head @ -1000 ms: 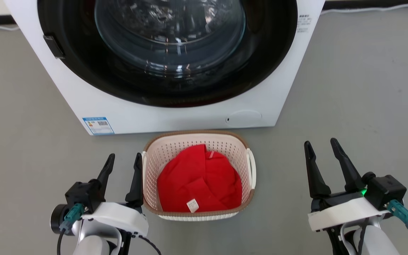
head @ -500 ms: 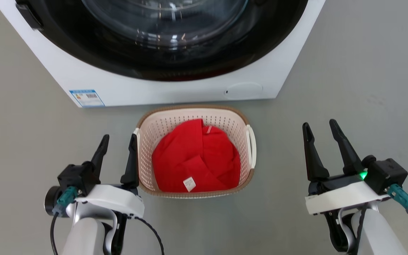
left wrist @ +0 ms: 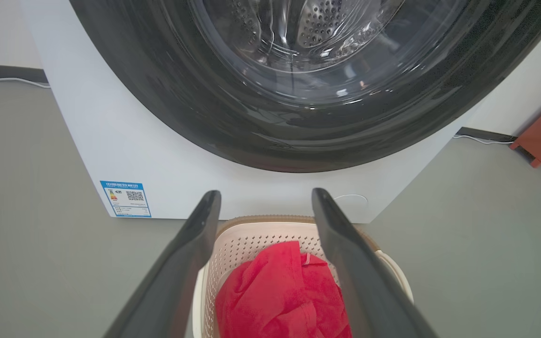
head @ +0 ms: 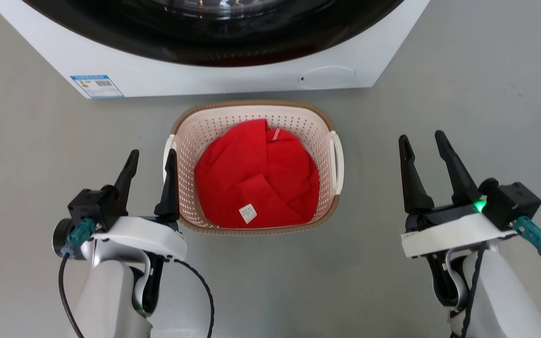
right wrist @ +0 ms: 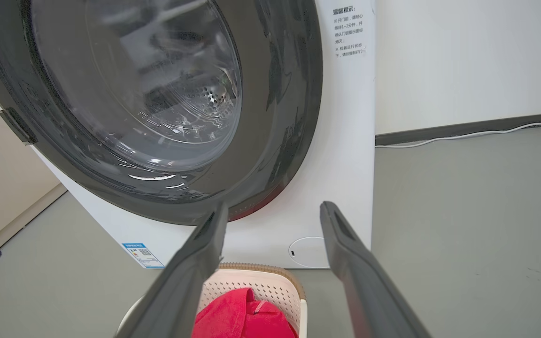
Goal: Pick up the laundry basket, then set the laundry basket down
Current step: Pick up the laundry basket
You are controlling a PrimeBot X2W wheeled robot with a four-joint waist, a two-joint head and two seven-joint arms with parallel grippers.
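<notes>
item: laundry basket (head: 254,103). small, rounded-rectangular, cream-white plastic; walls perforated with rows of little holes; brown woven-look rim; a smooth white handle (head: 337,162) on each side. you see it standing on the matte grey floor (head: 463,84), just in front of the glossy white washing machine (head: 195,82) with its dark round door.
contents: one crumpled red cloth (head: 256,178), soft and folded, with a small white tag (head: 248,213).
your left fingers (head: 169,188), long, dark and tapered, are spread apart and hold nothing; the inner one stands just beside the basket's left handle, and you cannot tell whether it touches.
your right fingers (head: 411,183) are likewise spread and empty, well apart from the basket's right side.
</notes>
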